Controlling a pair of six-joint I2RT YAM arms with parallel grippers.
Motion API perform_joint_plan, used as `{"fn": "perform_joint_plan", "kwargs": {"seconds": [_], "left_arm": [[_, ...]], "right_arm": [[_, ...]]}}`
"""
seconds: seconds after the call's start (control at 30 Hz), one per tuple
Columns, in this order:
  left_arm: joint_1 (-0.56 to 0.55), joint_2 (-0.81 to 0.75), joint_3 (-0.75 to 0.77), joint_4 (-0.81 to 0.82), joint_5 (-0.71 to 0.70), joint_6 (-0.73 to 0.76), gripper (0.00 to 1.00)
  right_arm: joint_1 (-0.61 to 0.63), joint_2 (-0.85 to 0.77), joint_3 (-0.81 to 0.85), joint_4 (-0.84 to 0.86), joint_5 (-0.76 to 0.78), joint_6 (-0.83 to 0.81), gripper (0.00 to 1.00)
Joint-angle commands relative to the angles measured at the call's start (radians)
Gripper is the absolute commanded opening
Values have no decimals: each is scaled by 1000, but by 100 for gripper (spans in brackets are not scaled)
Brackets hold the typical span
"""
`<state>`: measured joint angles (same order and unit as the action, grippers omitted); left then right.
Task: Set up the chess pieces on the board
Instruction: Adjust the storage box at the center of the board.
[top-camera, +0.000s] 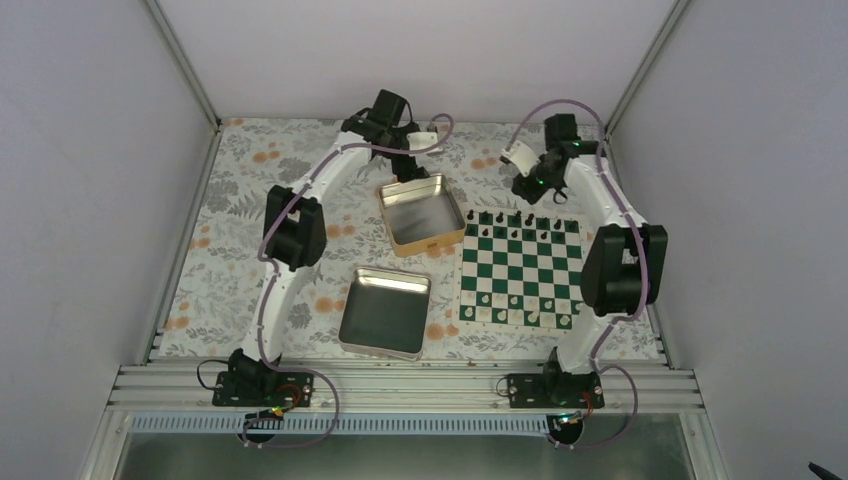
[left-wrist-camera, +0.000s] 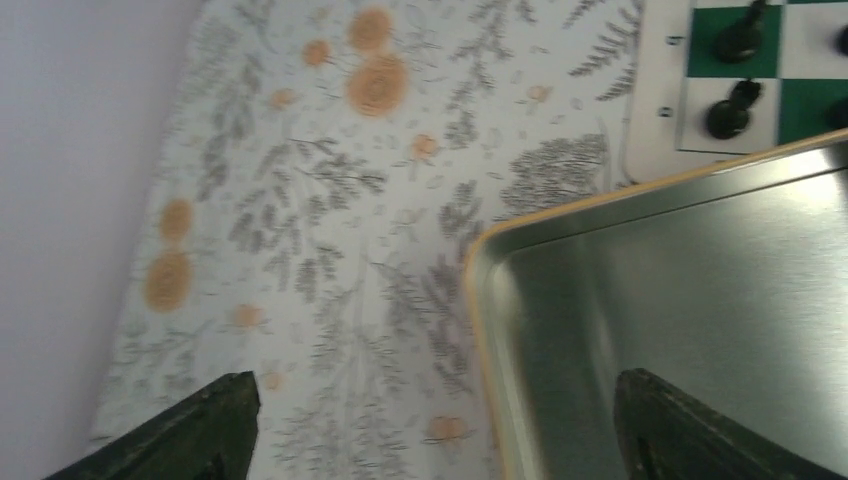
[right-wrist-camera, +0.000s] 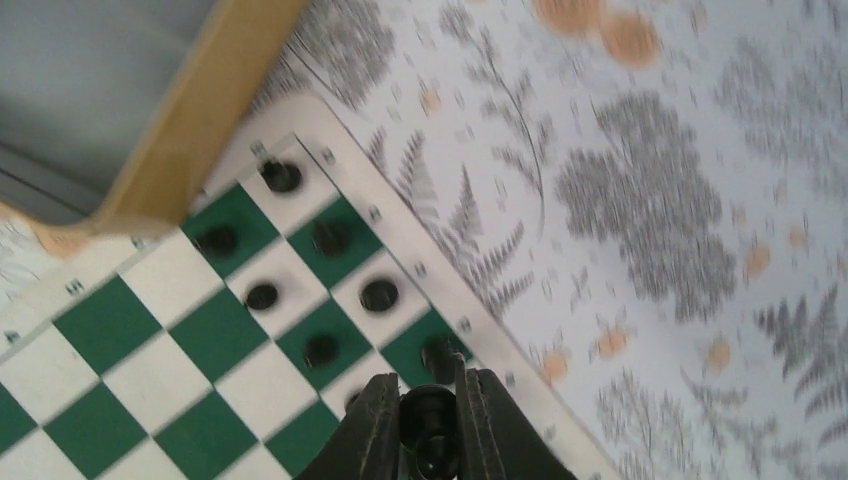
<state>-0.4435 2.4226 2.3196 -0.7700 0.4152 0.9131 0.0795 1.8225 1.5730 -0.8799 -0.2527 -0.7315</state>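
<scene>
Tins (top-camera: 385, 312) lie left of the board (top-camera: 520, 270) (pieces (top-camera: 500, 217) on far rows).

The table (top-camera: 240, 200), covered in a grey-and-orange floral print, carries three things. A gold-rimmed tin (top-camera: 420, 212) lies directly under the left gripper (top-camera: 408, 170), one rounded corner between its fingers. The board (top-camera: 520, 275) lies flat, its far edge under the right gripper (top-camera: 527, 186). A second tin (top-camera: 385, 312) sits well back from both grippers, near the board.
</scene>
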Motion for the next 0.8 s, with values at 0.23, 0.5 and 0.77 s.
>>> {"fn": "perform_joint_plan", "kwargs": {"seconds": [0.23,0.5,0.77], "left_arm": [[-84,9,-16,-131,-75,109,57],[-80,18,-82,-184,-155,138,38],[-52,4,-191,-160,-230,151,14]], "right_arm": [[-223,-145,-183,10,-24,-43,4],[-322,-194,-250,3,-21,-79,4],[-368,-189,-302,17,2,-99,4]]}}
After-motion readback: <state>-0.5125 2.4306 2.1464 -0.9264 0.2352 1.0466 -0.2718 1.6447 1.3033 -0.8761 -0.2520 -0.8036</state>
